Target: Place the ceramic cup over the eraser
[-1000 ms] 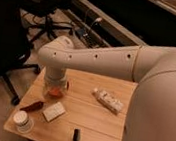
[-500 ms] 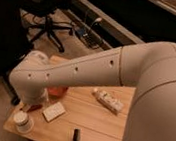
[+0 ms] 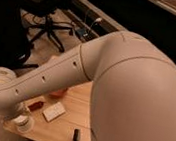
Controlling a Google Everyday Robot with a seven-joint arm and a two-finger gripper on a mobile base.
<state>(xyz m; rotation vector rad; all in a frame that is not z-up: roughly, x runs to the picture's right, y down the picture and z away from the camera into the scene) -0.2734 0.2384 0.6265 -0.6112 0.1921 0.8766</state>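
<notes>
Claw (image 3: 15, 111): lower left, just above ceramic cup (image 3: 22, 123); grip state cannot be told. Eraser (image 3: 76, 136): right of cup, on desk (image 3: 64, 127).

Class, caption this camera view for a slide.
Arm reaches over table near ceramic cup; eraser lies apart; gripper visible at lower left.

1 cam, high behind arm (image 3: 49, 81), looks down at table (image 3: 78, 106); hand (image 3: 18, 113) low-left.

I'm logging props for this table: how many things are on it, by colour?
White: 2, cup and flat block
Red or orange: 2, chilli and bowl
Black: 1, eraser
Total: 5 in sight; the pincer hangs by the cup, lower left.
</notes>
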